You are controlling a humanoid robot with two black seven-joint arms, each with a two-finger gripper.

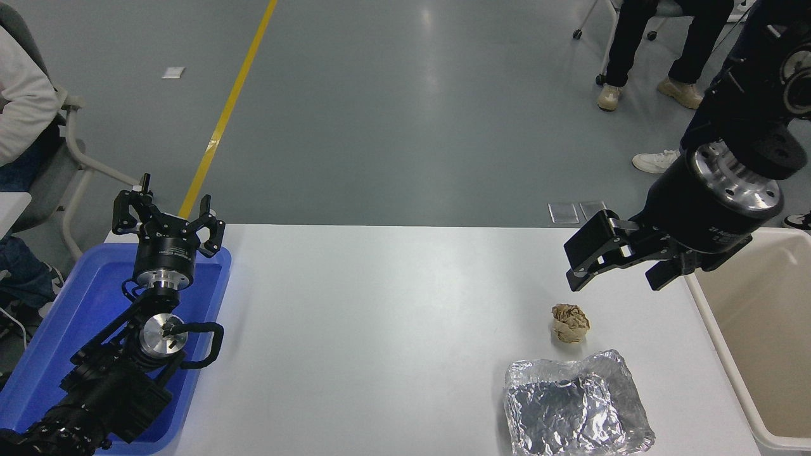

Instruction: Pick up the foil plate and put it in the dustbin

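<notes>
Two black arms are seen in the head view, over a white table (380, 329). The left gripper (168, 218) is held above a blue tray (38, 354) at the table's left end, its fingers spread and nothing between them. The right gripper (618, 263) is reached in from the upper right and hangs in the air over the table's right part, its jaws apart and empty.

The foil plate (576, 405) is found flat on the table near the front edge, toward the right, with part of its lower rim cut off by the picture's bottom edge. A small crumpled paper ball (570, 323) is set just beyond it, apart from it, and roughly below the right gripper. The dustbin (716, 342) is placed against the table's right end, close beside the plate; only its left wall and part of its inside are shown. Legs and shoes of people are visible on the floor at the top right, and a sleeve of a seated person at the top left.

The plate is judged to be very light, thin and easily crushed, with a wrinkled, shiny surface that may slide on the smooth table when pushed. A hold on the raised rim is suggested, one finger inside and one outside, most likely at the far edge nearest the gripper. Little squeeze is thought to be needed; the foil may fold or tear under too much. Care is called for so the paper ball is not taken instead.
</notes>
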